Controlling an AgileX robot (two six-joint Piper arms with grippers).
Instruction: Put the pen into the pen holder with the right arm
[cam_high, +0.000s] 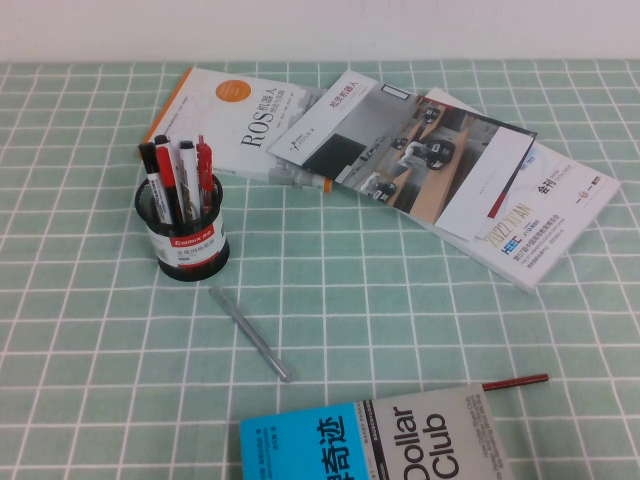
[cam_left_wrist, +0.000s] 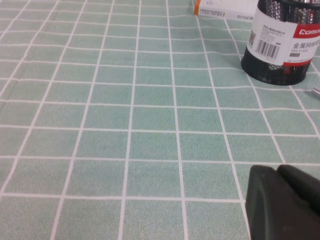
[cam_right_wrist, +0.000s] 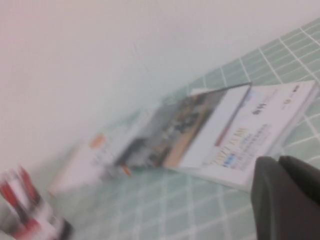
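Observation:
The silver-grey pen (cam_high: 250, 333) lies flat on the green checked cloth, just in front and to the right of the pen holder (cam_high: 185, 225). The holder is a black mesh cup with a white band and holds several red-and-black markers. Neither arm shows in the high view. In the left wrist view my left gripper (cam_left_wrist: 280, 172) is shut and empty, low over bare cloth, with the holder (cam_left_wrist: 282, 45) ahead and the pen's tip (cam_left_wrist: 316, 91) at the edge. In the blurred right wrist view my right gripper (cam_right_wrist: 278, 162) is shut and empty, raised, with the holder (cam_right_wrist: 30, 215) at the lower left.
Books and magazines (cam_high: 420, 160) lie fanned out at the back of the table; they also show in the right wrist view (cam_right_wrist: 220, 135). A blue and grey book (cam_high: 380, 445) with a dark red thin pen (cam_high: 515, 382) sticking out past its back right corner lies at the front edge.

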